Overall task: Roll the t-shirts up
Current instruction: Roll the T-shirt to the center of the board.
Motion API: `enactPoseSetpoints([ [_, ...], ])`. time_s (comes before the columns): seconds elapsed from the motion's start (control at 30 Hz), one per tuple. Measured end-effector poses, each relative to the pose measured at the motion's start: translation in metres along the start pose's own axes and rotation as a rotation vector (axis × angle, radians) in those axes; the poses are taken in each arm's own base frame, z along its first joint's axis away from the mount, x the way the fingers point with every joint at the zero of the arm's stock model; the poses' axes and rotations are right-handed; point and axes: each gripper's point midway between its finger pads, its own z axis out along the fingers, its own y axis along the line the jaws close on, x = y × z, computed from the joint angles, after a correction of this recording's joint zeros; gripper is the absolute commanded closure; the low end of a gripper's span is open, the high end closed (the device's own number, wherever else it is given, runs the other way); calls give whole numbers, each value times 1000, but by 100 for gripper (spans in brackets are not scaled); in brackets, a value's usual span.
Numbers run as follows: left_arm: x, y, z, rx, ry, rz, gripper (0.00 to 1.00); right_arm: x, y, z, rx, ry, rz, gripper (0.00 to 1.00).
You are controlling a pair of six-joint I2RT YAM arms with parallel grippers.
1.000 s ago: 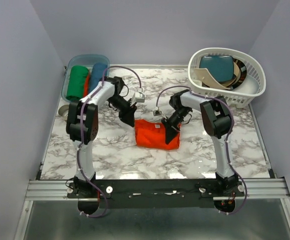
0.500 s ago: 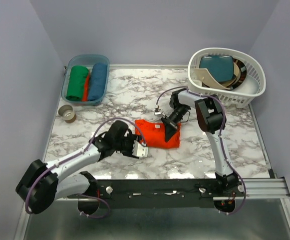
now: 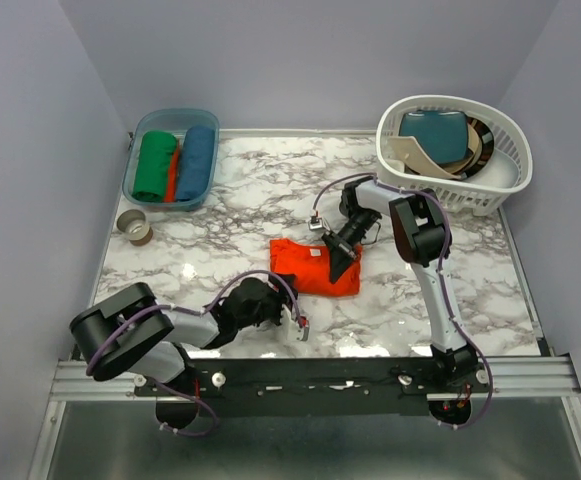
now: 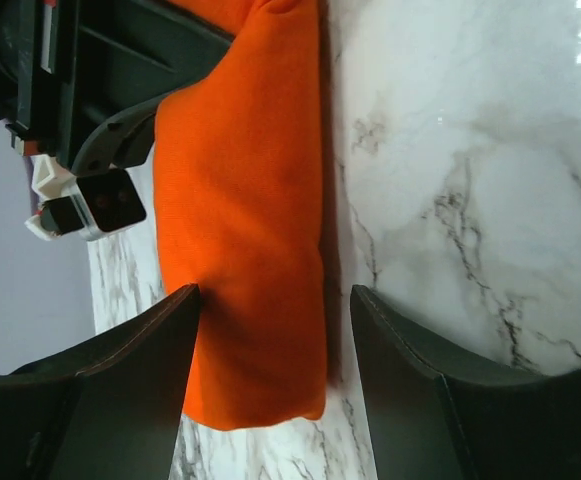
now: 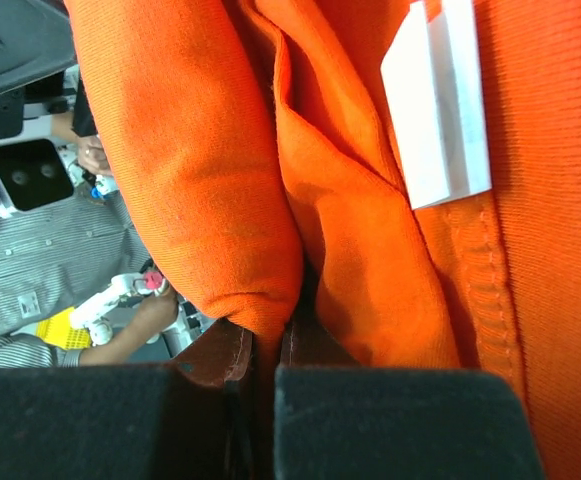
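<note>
T-shirt [image 3: 310,272] fabric, bright orange, is pinched in the closed right gripper [image 3: 342,262], which bites a thick fold at the garment's right edge. A white label [image 5: 438,100] lies just beside its fingers. From that grip the folded shirt spreads leftward over the marble table [image 3: 220,215]. The left gripper [image 3: 300,328] lies low, at the shirt's front left edge, jaws spread wide around the cloth. Well beyond it, a blue bin [image 3: 128,182] holds rolled shirts [image 3: 155,165]. Behind the right gripper stands a white basket [image 3: 500,190].

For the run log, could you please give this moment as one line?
orange t-shirt: lying centre | right jaws: shut on its right edge | left jaws: open, around its near left edge
</note>
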Motion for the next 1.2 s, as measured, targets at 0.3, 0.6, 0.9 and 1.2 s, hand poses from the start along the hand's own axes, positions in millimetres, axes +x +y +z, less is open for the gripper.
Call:
enactPoseSetpoints([
  [0.3,21,22,19,-114,99,102,45,0,0,0,-1,0,12,93],
  [0.6,35,29,45,-62,198,118,89,-1,-1,0,0,-1,19,1],
  [0.9,30,45,54,139,221,-17,100,11,36,-15,34,-42,-100,0],
  [1.2,4,56,38,412,167,-206,100,51,39,-55,467,-152,-287,0],
])
